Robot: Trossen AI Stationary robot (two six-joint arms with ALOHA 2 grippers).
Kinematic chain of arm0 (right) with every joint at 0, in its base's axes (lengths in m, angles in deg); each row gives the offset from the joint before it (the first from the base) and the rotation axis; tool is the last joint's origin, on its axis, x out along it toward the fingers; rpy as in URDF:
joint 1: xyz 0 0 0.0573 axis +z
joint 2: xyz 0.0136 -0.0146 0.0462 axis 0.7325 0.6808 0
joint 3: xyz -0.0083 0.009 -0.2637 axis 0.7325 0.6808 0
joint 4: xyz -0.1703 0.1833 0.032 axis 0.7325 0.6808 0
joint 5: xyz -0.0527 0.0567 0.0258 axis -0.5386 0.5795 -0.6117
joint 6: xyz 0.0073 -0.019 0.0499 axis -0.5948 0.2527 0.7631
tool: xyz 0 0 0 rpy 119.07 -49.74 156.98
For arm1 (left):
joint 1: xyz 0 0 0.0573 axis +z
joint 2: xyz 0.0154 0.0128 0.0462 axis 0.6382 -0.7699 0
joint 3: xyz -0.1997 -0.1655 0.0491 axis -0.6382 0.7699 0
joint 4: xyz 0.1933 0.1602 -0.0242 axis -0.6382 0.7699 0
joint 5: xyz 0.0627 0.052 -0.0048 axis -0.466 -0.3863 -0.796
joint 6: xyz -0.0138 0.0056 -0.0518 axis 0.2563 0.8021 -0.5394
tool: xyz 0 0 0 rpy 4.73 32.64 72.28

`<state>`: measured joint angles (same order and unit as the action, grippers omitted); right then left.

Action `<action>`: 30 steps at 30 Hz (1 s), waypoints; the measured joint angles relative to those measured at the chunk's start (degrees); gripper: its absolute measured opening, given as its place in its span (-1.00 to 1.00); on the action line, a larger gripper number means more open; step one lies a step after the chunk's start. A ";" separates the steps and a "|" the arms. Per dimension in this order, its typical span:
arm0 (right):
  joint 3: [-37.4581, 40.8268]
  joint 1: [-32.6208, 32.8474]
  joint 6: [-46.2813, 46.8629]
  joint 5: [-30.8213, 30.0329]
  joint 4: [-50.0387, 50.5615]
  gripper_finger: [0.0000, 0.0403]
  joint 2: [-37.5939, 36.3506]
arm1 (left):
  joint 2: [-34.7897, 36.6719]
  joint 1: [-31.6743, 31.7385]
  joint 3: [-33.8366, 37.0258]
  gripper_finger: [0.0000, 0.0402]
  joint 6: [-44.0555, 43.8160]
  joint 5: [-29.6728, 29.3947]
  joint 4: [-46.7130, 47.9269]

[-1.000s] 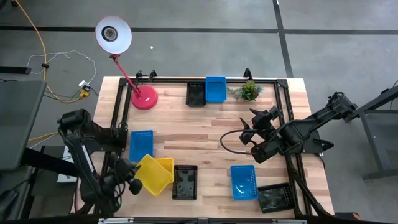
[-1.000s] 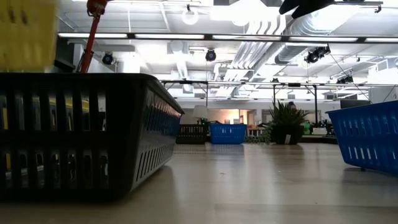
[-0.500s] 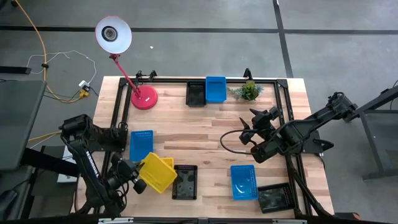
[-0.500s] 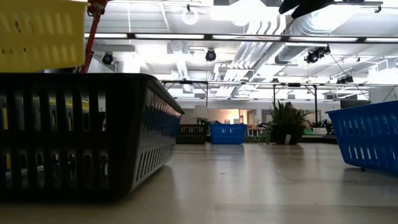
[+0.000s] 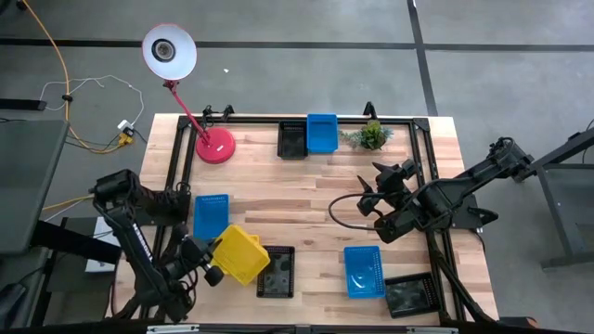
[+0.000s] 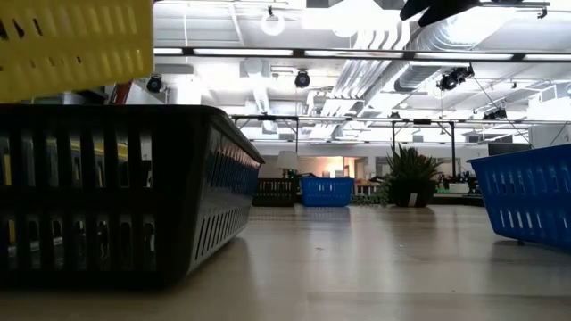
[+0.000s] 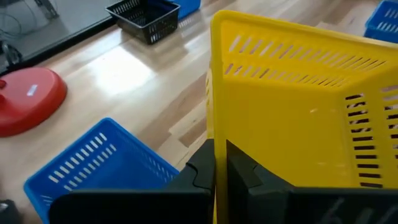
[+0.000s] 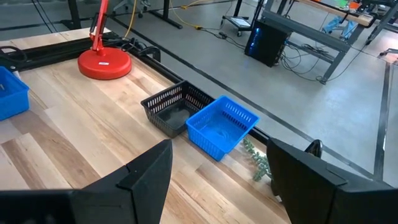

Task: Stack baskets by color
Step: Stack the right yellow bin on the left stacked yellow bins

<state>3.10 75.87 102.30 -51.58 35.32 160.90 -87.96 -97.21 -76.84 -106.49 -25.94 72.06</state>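
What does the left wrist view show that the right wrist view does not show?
Only the left wrist view shows the left gripper shut on the wall of the yellow basket, lifted over the table. Only the right wrist view shows the open right gripper, the small plant and the room's floor beyond the table. Both show the red lamp base, the black basket at the far edge beside a blue basket, and the wooden table.
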 joint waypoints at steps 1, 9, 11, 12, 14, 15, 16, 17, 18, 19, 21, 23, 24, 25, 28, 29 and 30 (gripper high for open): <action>0.00 0.00 -0.01 0.10 0.00 0.24 0.00 | 0.00 0.35 0.00 -1.00 1.06 0.28 0.00; 0.00 0.00 -0.08 0.93 0.02 0.24 0.00 | 0.00 1.43 0.02 -1.00 6.52 1.94 0.02; 0.00 0.00 -0.27 1.04 0.04 0.24 0.00 | 0.00 1.37 0.02 -1.00 6.83 2.54 0.02; 0.00 0.00 -0.83 1.20 0.04 0.24 0.00 | 0.00 1.22 0.02 -1.00 6.71 2.90 0.04; 0.00 -0.02 -1.98 2.38 0.07 0.24 0.00 | 0.00 0.67 0.04 -1.00 6.08 3.32 0.04; 0.00 0.00 -2.20 2.85 0.16 0.24 0.00 | 0.02 0.31 0.04 -1.00 5.89 3.41 0.02; 0.00 0.02 -2.20 3.19 0.42 0.24 0.00 | 0.02 -0.08 0.04 -1.00 5.54 3.42 0.02; 0.00 0.07 -2.16 3.60 0.77 0.24 0.00 | 0.02 -0.43 0.04 -1.00 5.26 3.38 0.02; 0.00 0.11 -2.16 3.85 0.95 0.24 0.00 | 0.02 -0.74 0.04 -1.00 4.79 3.26 0.02; 0.00 0.11 -2.18 4.12 1.03 0.24 0.00 | 0.02 -0.93 0.04 -1.00 4.53 3.09 0.02; 0.00 0.11 -2.16 4.66 1.09 0.24 0.00 | 0.02 -1.26 0.04 -1.00 4.07 2.98 0.02; 0.00 0.11 -2.16 4.97 1.11 0.24 0.00 | 0.02 -1.45 0.04 -1.00 3.93 2.79 0.02; 0.00 0.11 -2.12 4.95 1.09 0.24 0.00 | 0.02 -1.44 0.04 -1.00 3.73 2.56 0.02; 0.00 0.11 -2.00 4.97 1.09 0.24 0.00 | 0.02 -1.43 0.04 -1.00 3.54 2.32 0.02; 0.00 0.11 -1.74 4.99 1.09 0.24 0.00 | 0.02 -1.34 0.04 -1.00 3.49 1.93 0.00; 0.00 0.11 -1.74 5.14 1.09 0.24 0.00 | 0.02 -1.34 0.04 -1.00 3.48 1.97 0.02; 0.00 0.11 -1.72 5.51 1.09 0.24 0.00 | 0.02 -1.34 0.04 -1.00 3.51 2.16 0.02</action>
<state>3.10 75.98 100.58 -46.06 36.42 160.90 -87.94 -98.55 -76.79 -102.98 -23.77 72.08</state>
